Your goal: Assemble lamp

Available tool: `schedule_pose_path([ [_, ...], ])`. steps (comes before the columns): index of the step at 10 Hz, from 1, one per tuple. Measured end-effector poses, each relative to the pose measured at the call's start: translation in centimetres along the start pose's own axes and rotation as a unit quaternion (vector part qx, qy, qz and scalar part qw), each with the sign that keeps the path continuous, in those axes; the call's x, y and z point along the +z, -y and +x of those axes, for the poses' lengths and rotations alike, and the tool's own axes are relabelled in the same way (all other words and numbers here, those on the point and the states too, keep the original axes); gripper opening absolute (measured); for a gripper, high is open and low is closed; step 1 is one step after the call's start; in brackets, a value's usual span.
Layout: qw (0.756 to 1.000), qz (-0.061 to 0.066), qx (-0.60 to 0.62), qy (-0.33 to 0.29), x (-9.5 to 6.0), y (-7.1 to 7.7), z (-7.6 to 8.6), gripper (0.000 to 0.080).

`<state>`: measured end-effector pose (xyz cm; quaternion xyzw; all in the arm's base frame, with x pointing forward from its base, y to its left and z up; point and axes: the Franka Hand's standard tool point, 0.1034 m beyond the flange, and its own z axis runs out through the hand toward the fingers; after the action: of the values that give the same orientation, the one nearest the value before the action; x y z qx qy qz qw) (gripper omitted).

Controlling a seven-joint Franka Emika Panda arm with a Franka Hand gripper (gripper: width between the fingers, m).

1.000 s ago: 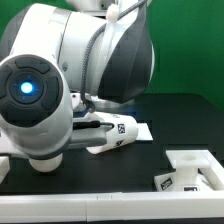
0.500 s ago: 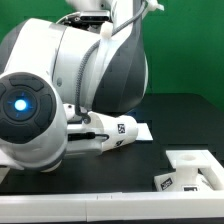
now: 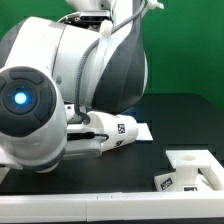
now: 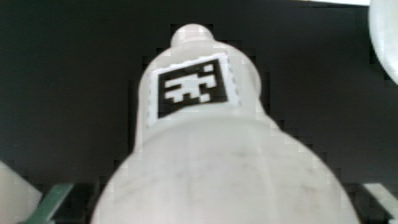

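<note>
The lamp bulb (image 4: 210, 150) is a white ball on a neck with a square tag. It lies on the black table and fills the wrist view. My gripper (image 4: 215, 200) straddles its wide ball end. A fingertip (image 4: 54, 198) shows on each side, and the jaws are closed on the bulb. In the exterior view the shade (image 3: 112, 135) lies at the centre, and the arm hides the gripper. The blocky lamp base (image 3: 192, 168) stands at the lower right.
The big white robot arm (image 3: 60, 80) fills the exterior view's left half and hides the table there. A thin flat white piece (image 3: 143, 129) lies by the shade. White shapes (image 4: 388, 50) sit at the wrist view's edge.
The arm's body shifted toward the exterior view's left and down during the first half second, then held still. The shade has not moved.
</note>
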<state>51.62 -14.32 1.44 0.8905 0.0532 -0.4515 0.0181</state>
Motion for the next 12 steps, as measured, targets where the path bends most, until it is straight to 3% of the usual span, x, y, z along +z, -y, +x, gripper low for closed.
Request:
schedule_pose_path([
  [1,1.000,0.001,-0.004,0.006,-0.8,0.9,-0.8,0.0574],
  [2,1.000,-0.007,-0.005,-0.013,-2.9,2.0,-1.1,0.0574],
  [3,0.998,-0.011,-0.010,-0.066,-6.0,3.6,-2.3,0.0574],
  [4,0.996,0.000,-0.003,-0.084,-7.7,5.2,-4.4,0.0574],
  [6,0.988,-0.003,0.011,-0.153,-11.1,7.7,-5.9,0.0575],
  [7,0.985,-0.003,0.028,-0.173,-11.2,8.4,-6.2,0.0576],
  [10,0.961,-0.015,0.025,-0.276,-12.1,7.9,-5.3,0.0576],
  [11,0.950,-0.011,0.036,-0.309,-12.5,8.2,-5.4,0.0576],
  [12,0.942,0.013,0.052,-0.333,-13.7,10.8,-6.2,0.0576],
])
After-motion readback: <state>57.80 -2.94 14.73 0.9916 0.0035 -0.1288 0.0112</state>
